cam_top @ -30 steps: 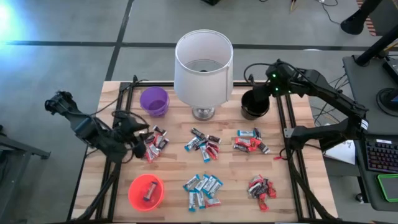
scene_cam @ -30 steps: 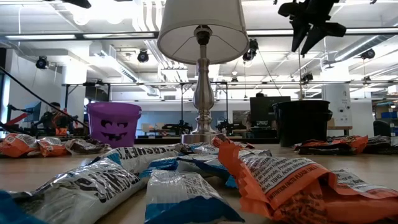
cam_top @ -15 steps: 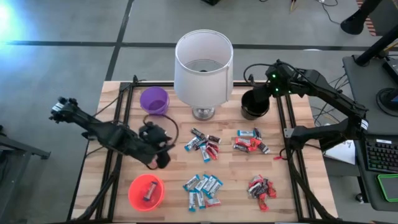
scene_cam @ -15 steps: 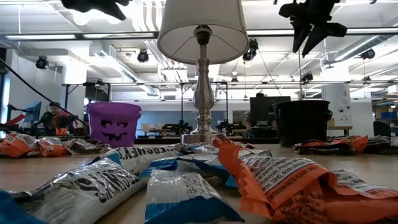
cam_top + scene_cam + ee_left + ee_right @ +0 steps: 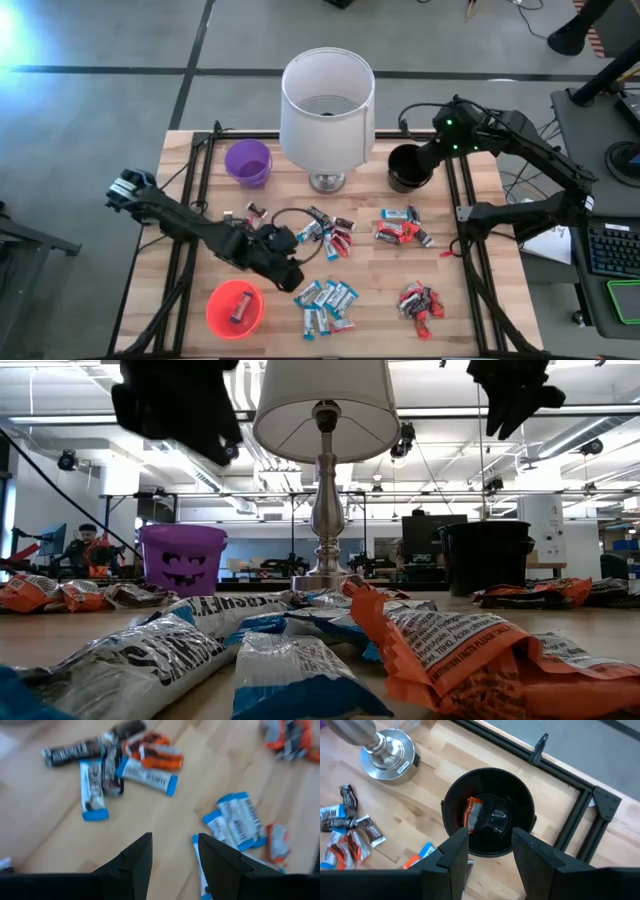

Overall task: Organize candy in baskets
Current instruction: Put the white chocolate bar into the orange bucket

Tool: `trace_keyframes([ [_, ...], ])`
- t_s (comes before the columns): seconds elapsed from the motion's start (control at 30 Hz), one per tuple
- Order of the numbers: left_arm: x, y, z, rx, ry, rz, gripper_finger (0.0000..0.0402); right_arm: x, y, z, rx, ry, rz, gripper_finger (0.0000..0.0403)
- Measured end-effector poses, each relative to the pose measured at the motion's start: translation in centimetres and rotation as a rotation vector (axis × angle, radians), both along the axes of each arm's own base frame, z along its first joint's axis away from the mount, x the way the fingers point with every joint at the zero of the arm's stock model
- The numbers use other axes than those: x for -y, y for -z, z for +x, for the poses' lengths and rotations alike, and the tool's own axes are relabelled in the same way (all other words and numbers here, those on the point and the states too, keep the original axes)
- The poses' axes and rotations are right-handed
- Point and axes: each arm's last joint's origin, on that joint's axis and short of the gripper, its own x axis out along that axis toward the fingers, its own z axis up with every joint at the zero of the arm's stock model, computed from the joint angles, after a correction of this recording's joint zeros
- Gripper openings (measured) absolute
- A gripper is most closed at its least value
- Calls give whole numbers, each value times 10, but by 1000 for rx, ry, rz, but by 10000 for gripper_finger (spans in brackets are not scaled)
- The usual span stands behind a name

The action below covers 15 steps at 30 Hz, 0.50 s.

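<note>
Left tool out over the middle of the wooden worktop, between the orange-red basket and the blue-and-white cluster; fingers parted with bare wood between them, nothing held

Right tool above the black basket at the far right of the worktop, fingers likewise apart and empty; inside that basket one red-wrapped bar lying against the wall

Purple basket at the far left, beside the white lampshade on its metal base; contents not visible from above. Jack-o'-lantern face on its side in the low view. Orange-red basket near the front left corner, holding one dark bar

Loose candy in several groups on the worktop:
- mixed pile of blue-and-white, red and dark bars just in front of the lamp base, close to the left tool
- red and blue pile in front of the black basket
- blue-and-white cluster at front centre, a red bar at its edge
- mostly red pile at front right
- mixed pile of red and dark bars left of centre, partly hidden by the left arm

In the left wrist view, blue-and-white bars just ahead of the fingertips, more mixed bars farther off, all flat on the wood

Lower part of the low view filled by sharp wrappers up close, both tools hanging overhead, well clear of the worktop
</note>
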Motion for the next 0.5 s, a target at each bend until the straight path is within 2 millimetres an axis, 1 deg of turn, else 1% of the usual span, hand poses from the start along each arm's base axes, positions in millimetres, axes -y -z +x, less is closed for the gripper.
trace_keyframes([
  [0.13,7,21,9,-54,9,-3,142,-2,-12,-2,21,-29,-34,144],
  [0.23,12,35,17,-89,58,-59,142,-3,-21,-4,43,-40,-57,144],
  [0.3,17,43,24,-82,93,-101,142,-3,-25,-5,52,-48,-70,144],
  [0.4,24,52,32,-56,117,-140,142,-4,-28,-6,58,-58,-82,144],
  [0.5,27,60,37,-58,126,-166,142,-4,-29,-6,59,-61,-86,144],
])
